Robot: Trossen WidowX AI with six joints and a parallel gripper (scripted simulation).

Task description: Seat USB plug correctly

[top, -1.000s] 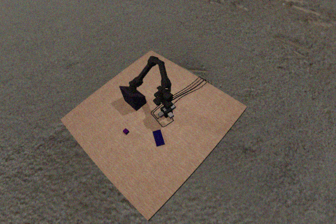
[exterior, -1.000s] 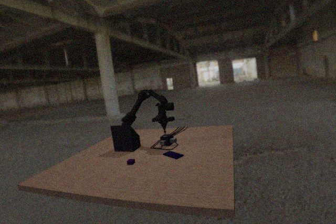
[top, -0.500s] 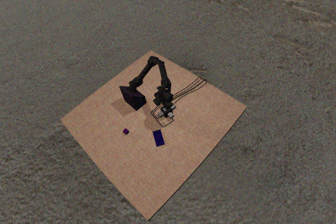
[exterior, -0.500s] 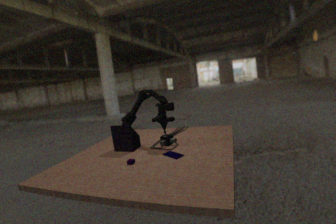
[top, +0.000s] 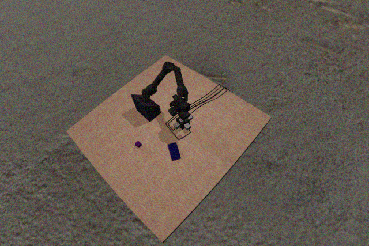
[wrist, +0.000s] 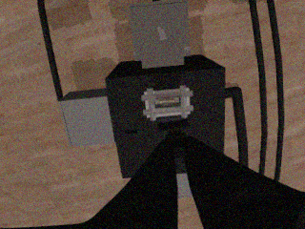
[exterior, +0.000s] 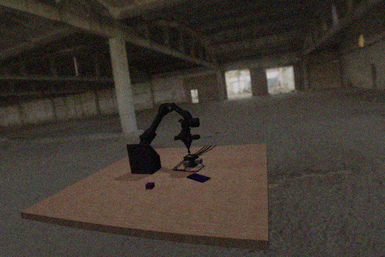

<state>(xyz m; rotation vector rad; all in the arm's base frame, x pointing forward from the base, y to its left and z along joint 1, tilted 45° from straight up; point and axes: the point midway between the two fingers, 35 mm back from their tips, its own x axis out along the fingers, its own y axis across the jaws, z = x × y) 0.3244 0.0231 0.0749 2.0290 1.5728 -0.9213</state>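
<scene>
The black power cube (exterior: 190,157) (wrist: 129,114) stands among its cables, with grey plug blocks at its sides. In the wrist view its top socket (wrist: 168,114) shows a pale metal rim and a narrow inner slot, with no plug covering it. My gripper (exterior: 188,151) (wrist: 177,147) is shut on a small dark piece, seemingly the USB plug (wrist: 172,123), just to the near side of the socket's rim. The fingers and the dim light hide most of the plug. Its height above the cube and which way round it is cannot be told.
Grey blocks (wrist: 159,33) (wrist: 88,119) stick out from the cube. Black cables (top: 208,97) (wrist: 259,86) run off to the table's back right edge, and a cable loops around the cube. A blue flat block (top: 174,151) (exterior: 198,177) and a small purple cube (top: 138,144) (exterior: 150,185) lie nearby.
</scene>
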